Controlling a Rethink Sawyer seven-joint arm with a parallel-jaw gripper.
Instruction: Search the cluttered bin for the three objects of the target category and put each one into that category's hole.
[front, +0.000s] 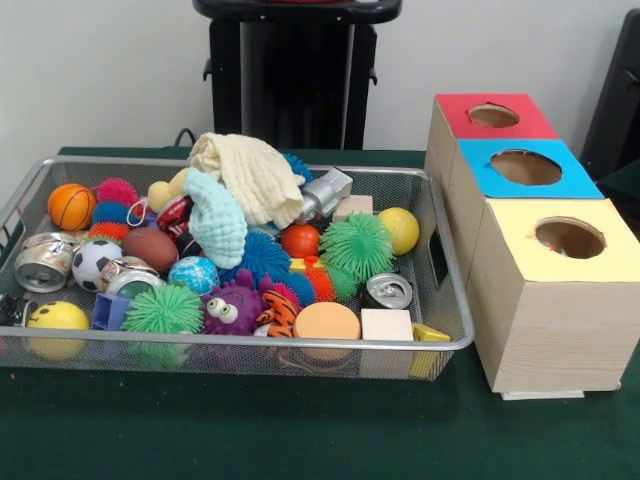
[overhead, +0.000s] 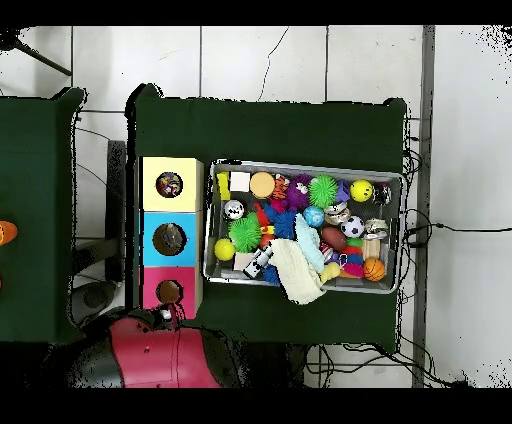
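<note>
The wire mesh bin (front: 240, 341) sits on the green table, full of toys; it also shows in the overhead view (overhead: 305, 166). An orange toy with black tiger stripes (front: 279, 314) lies near the bin's front rim, next to a purple googly-eyed toy (front: 232, 308); the tiger toy also shows in the overhead view (overhead: 281, 187). Three wooden boxes stand beside the bin, with holes in a red top (front: 494, 115), a blue top (front: 526, 167) and a yellow top (front: 570, 238). The gripper shows only in the overhead view.
A cream cloth (front: 250, 175) and a light blue cloth (front: 215, 220) lie over the toys at the back. Green spiky balls (front: 358, 245), an orange basketball (front: 71, 205), cans (front: 388, 291) and a wooden block (front: 386, 325) fill the bin. The robot's red body (overhead: 150, 355) is behind the boxes.
</note>
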